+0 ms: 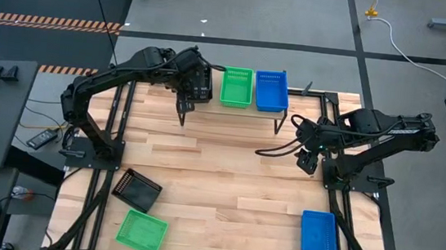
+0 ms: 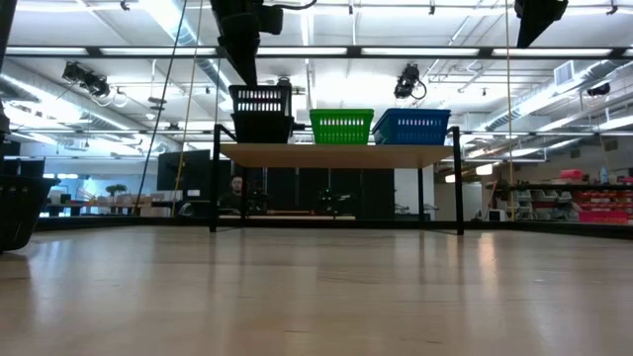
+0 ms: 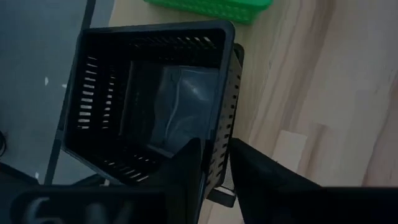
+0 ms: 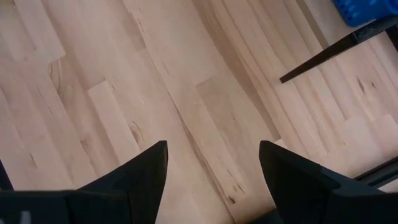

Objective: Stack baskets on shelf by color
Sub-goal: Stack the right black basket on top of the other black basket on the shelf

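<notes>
The shelf (image 2: 336, 153) stands at the table's far edge. A green basket (image 1: 237, 87) sits on its middle and a blue basket (image 1: 271, 90) on its right end. My left gripper (image 1: 198, 86) is above the shelf's left end, shut on a black basket (image 2: 260, 100). That basket sits on top of a second black basket (image 2: 262, 128), which rests on the shelf. My right gripper (image 1: 307, 150) hangs open over bare table near the right side, touching nothing. My left gripper (image 3: 214, 146) holds the upper black basket by one side wall (image 3: 221, 127), at its rim. One finger is inside the basket and one outside, and they come from above, pointing down. The basket stands upright, with its bottom in the top of the lower black basket.
Three baskets lie on the table's near part: a black one (image 1: 136, 189) and a green one (image 1: 142, 230) at the near left, and a blue one (image 1: 318, 234) at the near right. Bare wood spans the middle. The shelf's thin black legs (image 1: 279, 122) stand at both its ends.
</notes>
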Controlling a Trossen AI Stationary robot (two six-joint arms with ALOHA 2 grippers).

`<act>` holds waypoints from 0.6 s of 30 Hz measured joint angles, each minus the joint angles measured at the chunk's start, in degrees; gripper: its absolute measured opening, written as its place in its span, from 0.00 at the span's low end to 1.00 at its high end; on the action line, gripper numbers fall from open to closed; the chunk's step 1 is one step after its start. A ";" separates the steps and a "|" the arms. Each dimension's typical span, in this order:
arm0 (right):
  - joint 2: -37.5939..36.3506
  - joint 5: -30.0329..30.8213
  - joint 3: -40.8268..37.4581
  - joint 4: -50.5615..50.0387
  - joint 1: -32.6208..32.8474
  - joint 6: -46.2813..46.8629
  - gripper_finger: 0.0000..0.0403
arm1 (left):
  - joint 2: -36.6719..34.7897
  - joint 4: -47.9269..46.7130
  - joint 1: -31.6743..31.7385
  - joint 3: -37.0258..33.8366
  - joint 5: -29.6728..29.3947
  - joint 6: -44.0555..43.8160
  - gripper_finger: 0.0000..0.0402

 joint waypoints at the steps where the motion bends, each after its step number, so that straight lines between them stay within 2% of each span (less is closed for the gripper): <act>1: 0.00 0.02 0.00 0.00 0.00 -0.02 0.64 | 0.00 0.24 -0.14 0.00 -0.50 -1.43 0.23; 6: 0.00 0.02 0.00 0.00 0.00 -0.02 0.64 | 0.02 0.26 -0.24 0.00 -3.21 -4.04 0.20; 13: 0.00 0.02 0.00 0.01 0.00 0.00 0.64 | 0.02 0.31 -1.47 0.00 -3.37 -3.98 0.04; 16: 0.00 0.02 0.00 0.02 0.00 0.00 0.64 | 0.02 0.46 -2.14 0.00 -3.37 -4.00 0.03; 18: 0.00 0.02 0.00 0.01 0.00 0.00 0.64 | 0.02 0.54 -2.53 0.00 -3.22 -3.96 0.06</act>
